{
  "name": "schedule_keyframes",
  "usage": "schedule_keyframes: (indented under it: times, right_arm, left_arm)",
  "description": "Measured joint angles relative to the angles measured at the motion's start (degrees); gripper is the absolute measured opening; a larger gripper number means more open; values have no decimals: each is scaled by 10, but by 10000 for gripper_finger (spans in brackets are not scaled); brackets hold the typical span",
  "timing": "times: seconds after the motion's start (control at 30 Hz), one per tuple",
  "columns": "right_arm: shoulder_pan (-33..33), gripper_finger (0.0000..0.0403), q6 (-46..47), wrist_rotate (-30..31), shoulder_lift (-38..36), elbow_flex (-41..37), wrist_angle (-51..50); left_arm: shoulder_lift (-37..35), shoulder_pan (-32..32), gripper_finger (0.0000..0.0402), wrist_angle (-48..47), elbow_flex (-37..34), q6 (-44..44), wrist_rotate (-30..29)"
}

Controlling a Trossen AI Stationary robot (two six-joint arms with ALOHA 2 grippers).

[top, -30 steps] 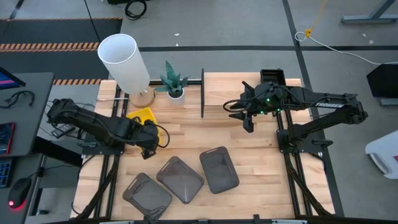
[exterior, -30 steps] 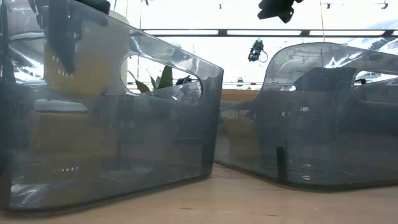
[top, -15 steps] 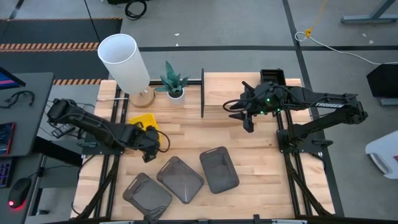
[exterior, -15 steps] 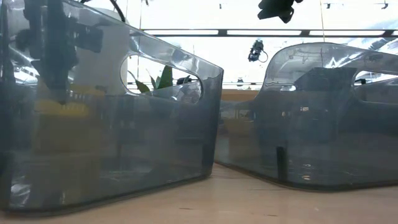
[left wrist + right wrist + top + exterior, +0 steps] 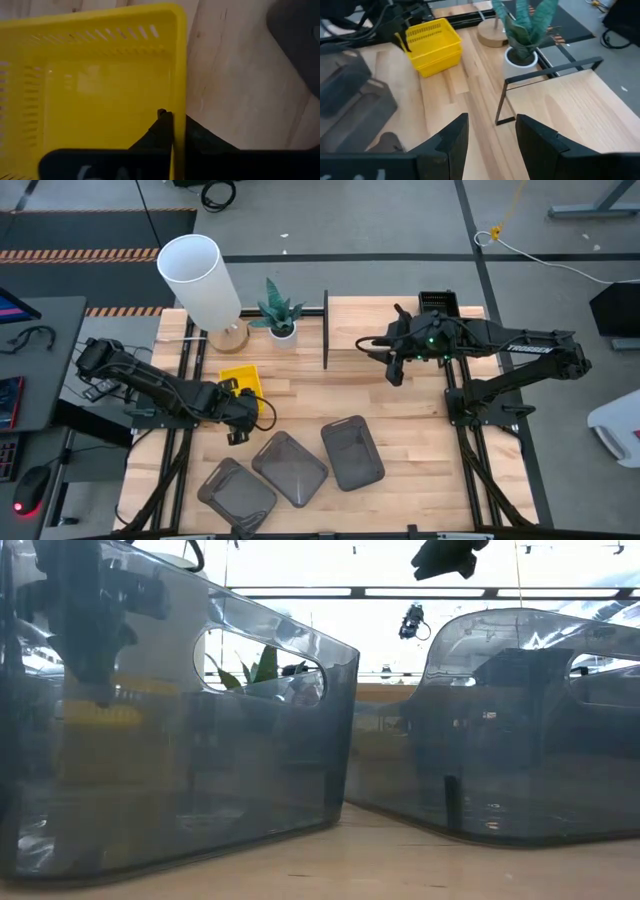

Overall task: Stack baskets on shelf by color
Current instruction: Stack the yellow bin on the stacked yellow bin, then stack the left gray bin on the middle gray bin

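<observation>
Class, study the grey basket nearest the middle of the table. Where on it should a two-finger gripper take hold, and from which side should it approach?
Grip the thin rim of the grey basket, at a short end wall, coming straight down from above. It sits upright with its mouth open upward, so one finger can slip inside and one outside. The end farther from its grey neighbour probably leaves more room.

A white cylinder on a round wooden base leans at the far left corner of the wooden surface, with a small green plant in a white pot just beside it. Beyond the surface, the grey floor carries black-and-orange hazard striping, a coiled black cable and a white cable.
</observation>
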Motion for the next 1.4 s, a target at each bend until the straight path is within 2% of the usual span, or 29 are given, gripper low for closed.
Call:
schedule_keyframes:
  times: [0.2,0.43,0.57,0.7,1.0,1.3,1.4]
  right_arm:
    - [0,169,29,25,0,0,10]
    - [0,169,24,23,0,0,71]
    - [-12,168,29,23,0,0,109]
    - [-23,168,38,9,2,0,138]
    - [-28,168,-19,-7,3,0,197]
    - [-28,168,-68,0,3,0,260]
    - [-30,168,-102,23,3,0,269]
  left_arm:
    - [0,0,88,0,-12,-15,-37]
    - [0,-7,163,29,-25,-46,-28]
    - [0,-13,184,47,-25,-40,-37]
    - [-4,-11,188,46,-6,-41,-31]
    - [-4,-11,153,46,81,-42,120]
    - [-4,-14,121,46,106,-194,300]
    - [-4,-22,118,46,106,-226,317]
